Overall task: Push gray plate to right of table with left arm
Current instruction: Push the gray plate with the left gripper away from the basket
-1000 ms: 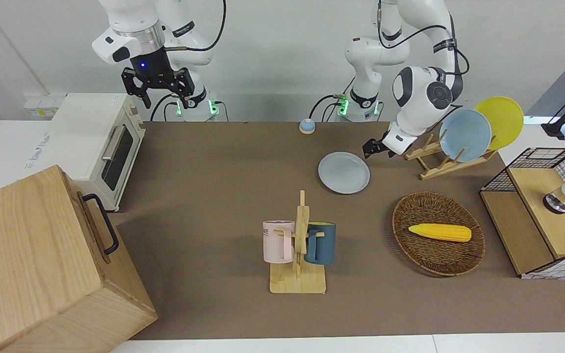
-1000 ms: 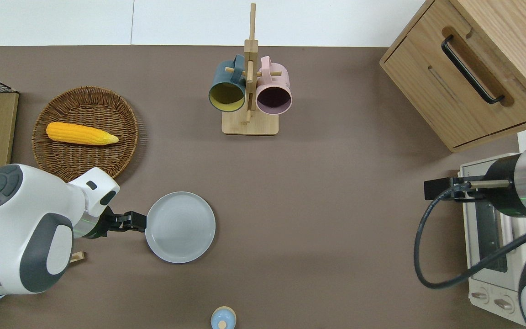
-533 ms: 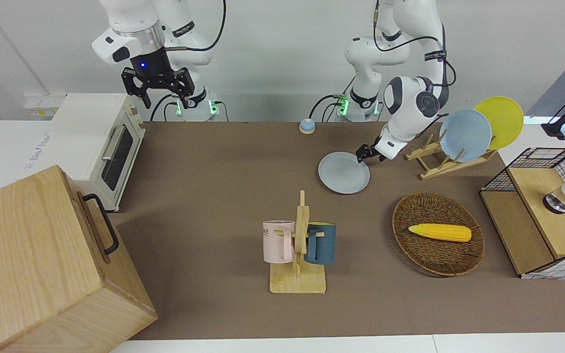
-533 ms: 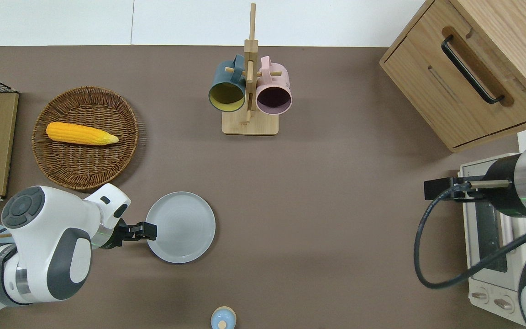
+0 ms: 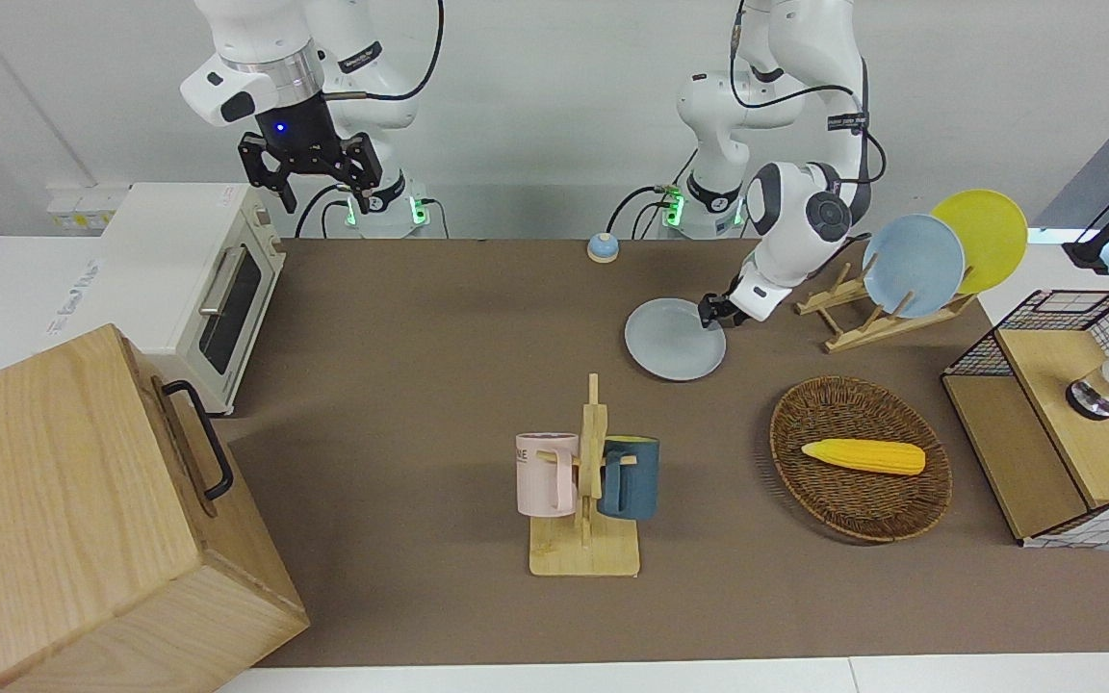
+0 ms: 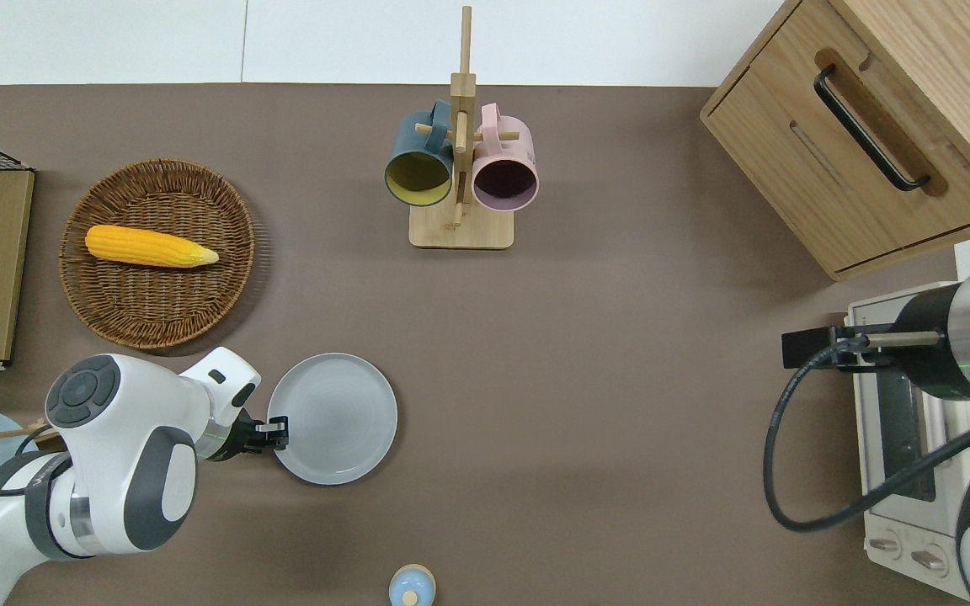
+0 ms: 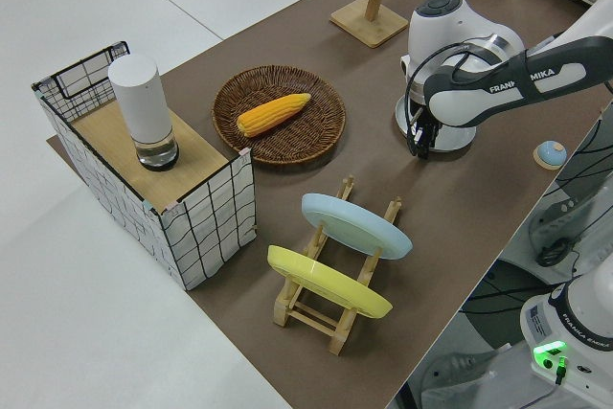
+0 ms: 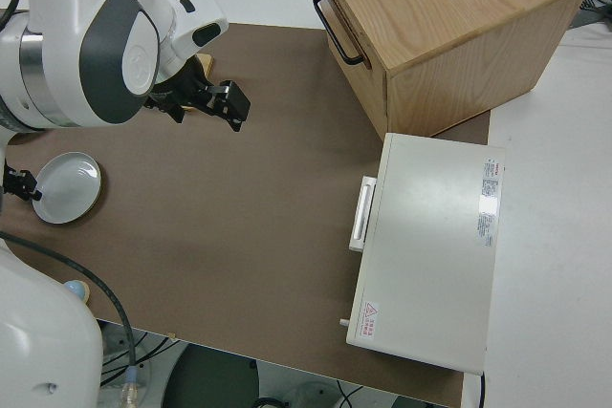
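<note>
The gray plate (image 5: 675,339) (image 6: 332,418) lies flat on the brown table (image 5: 420,385), nearer to the robots than the mug rack. My left gripper (image 6: 276,429) (image 5: 711,311) is low at the table, partly shut and empty. Its tip touches the plate's rim on the side toward the left arm's end of the table. In the left side view the gripper (image 7: 419,146) hangs under the wrist and the arm hides most of the plate. In the right side view the plate (image 8: 65,187) shows at the edge. My right gripper (image 5: 304,178) is open and parked.
A wicker basket (image 6: 157,332) with a corn cob (image 6: 151,246) sits farther from the robots than the left gripper. A rack holds a sky-blue plate (image 5: 913,265) and a yellow plate (image 5: 983,239). A mug rack (image 6: 460,168), a small bell (image 5: 603,248), a toaster oven (image 5: 198,279) and a wooden cabinet (image 5: 83,510) also stand on the table.
The left arm has moved down and brought its gripper along the plate's rim into contact. The plate has not visibly moved. The right arm is still.
</note>
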You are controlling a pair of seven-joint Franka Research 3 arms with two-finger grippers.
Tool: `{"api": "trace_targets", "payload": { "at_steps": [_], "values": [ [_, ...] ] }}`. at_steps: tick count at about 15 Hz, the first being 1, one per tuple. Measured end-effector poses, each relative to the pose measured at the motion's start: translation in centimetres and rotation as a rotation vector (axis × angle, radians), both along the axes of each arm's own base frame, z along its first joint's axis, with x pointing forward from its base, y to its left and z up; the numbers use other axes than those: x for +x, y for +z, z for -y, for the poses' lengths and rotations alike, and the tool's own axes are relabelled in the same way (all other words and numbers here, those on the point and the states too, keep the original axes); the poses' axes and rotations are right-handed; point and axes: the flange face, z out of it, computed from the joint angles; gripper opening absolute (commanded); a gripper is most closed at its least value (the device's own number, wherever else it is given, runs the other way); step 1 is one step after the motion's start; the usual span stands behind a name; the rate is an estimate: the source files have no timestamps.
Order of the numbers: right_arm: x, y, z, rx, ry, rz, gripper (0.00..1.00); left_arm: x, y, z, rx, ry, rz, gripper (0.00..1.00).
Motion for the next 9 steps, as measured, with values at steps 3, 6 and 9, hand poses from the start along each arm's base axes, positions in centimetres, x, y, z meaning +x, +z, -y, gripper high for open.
{"api": "trace_targets", "payload": {
  "at_steps": [3,6,9],
  "values": [
    [0.00,0.00,0.00,0.000,0.000,0.000,0.996,0.06,0.25,0.11,-0.003,0.006,0.006,0.00],
    [0.00,0.00,0.00,0.000,0.000,0.000,0.996,0.07,0.41,0.17,-0.006,0.009,0.009,0.00],
    [0.00,0.00,0.00,0.000,0.000,0.000,0.996,0.07,0.41,0.18,-0.006,0.008,0.009,0.00]
  ]
}}
